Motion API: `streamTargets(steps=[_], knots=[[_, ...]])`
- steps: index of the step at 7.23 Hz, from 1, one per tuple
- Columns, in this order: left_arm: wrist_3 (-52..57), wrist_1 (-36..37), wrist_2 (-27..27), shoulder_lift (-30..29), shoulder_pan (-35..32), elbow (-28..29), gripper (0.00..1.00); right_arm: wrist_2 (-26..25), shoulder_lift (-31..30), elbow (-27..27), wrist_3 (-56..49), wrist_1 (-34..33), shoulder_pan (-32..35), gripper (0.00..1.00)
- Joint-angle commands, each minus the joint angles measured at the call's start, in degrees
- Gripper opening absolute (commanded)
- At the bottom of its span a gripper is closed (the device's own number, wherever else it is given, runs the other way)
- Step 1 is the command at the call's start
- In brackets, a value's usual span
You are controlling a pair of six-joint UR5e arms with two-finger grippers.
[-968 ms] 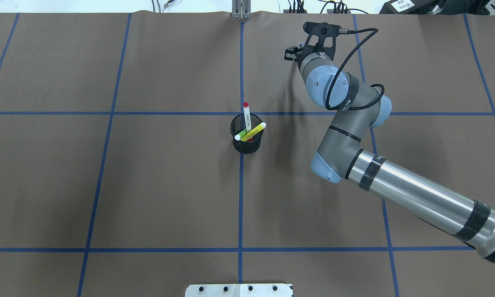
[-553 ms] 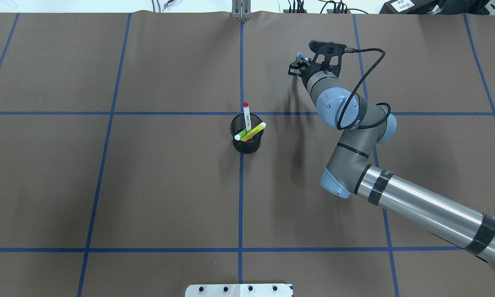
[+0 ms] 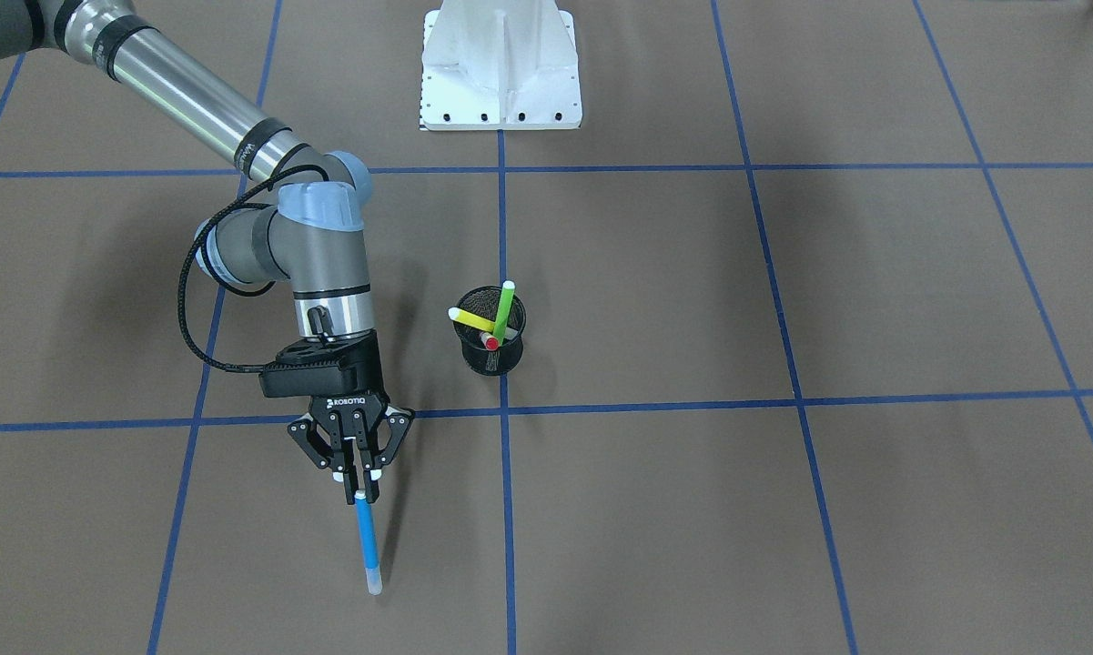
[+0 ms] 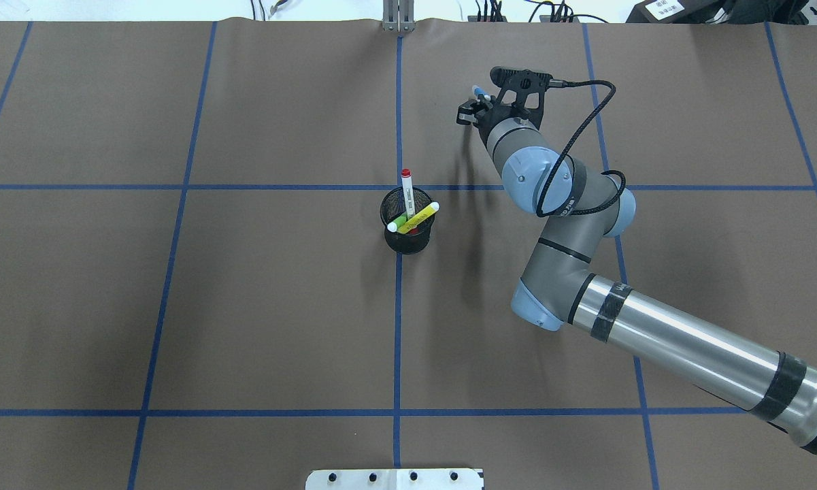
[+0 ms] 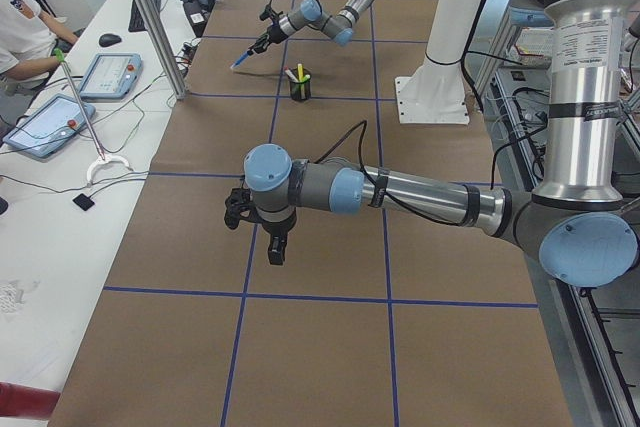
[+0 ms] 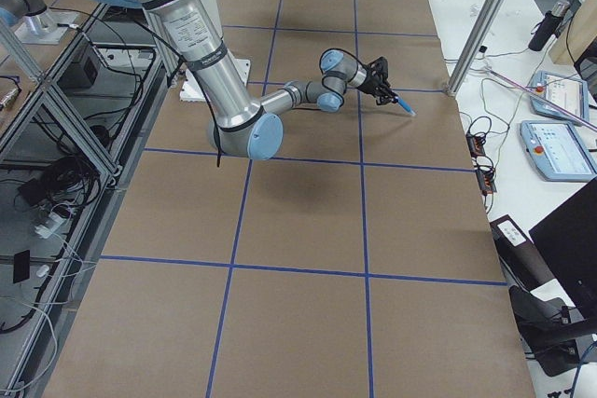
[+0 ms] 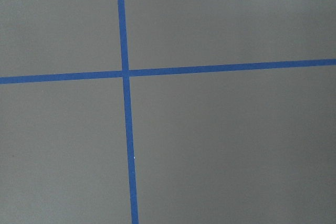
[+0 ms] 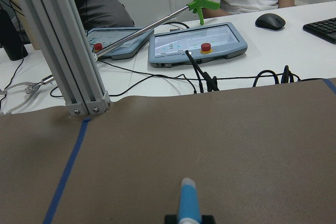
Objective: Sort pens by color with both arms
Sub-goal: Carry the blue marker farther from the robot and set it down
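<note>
Now right gripper (image 3: pixel 360 482) holds blue pen (image 3: pixel 366 541) farther left.

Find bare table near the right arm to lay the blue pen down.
The square under the blue pen in the right gripper, bordered by blue tape lines, is bare mat; so is the square across the centre line. Crowded only at the black cup holding three pens.

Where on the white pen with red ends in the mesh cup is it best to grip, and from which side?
The upper barrel, just under the red cap, from above. The white pen stands steepest and rises above the mesh cup, clear of the yellow pen and green pen crossing lower.
</note>
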Motion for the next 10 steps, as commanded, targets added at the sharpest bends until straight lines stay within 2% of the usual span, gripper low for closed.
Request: streamTargets(steps=[1, 3, 4, 5, 6, 7, 8, 9, 10], knots=[[0.05, 0.00, 0.00, 0.00, 0.00, 0.08, 1.00, -1.56, 0.86, -0.33, -0.06, -3.19, -1.24, 0.00], [-0.04, 0.00, 0.00, 0.00, 0.00, -0.10, 1.00, -2.62, 1.30, -0.51, 0.03, -4.44, -2.38, 0.00], [0.05, 0.00, 0.00, -0.09, 0.00, -0.10, 1.00, -2.62, 1.04, -0.51, -0.06, -4.44, -2.47, 0.08], [0.05, 0.00, 0.00, -0.09, 0.00, -0.19, 1.00, -2.54, 0.95, -0.42, -0.06, -4.36, -2.47, 0.26], [0.14, -0.35, 0.00, -0.09, 0.00, -0.45, 1.00, -2.45, 1.30, -0.16, -0.32, -4.44, -2.47, 0.56], [-0.04, -1.05, 0.00, -0.09, 0.00, -0.45, 1.00, -2.36, 1.13, 0.10, -0.06, -4.36, -2.56, 0.99], [-1.17, -1.14, -0.09, -0.35, 0.00, -1.06, 1.00, -2.10, 0.78, 0.63, -0.14, -4.10, -2.56, 1.00], [-8.67, -1.75, -0.26, -0.87, 1.83, -3.41, 1.00, -0.88, -0.27, 2.89, -0.67, -4.01, -2.47, 1.00], [-18.22, -5.76, -0.26, -0.97, 6.54, -5.61, 1.00, 4.01, -2.63, 7.96, -0.67, -4.27, -1.95, 1.00]])
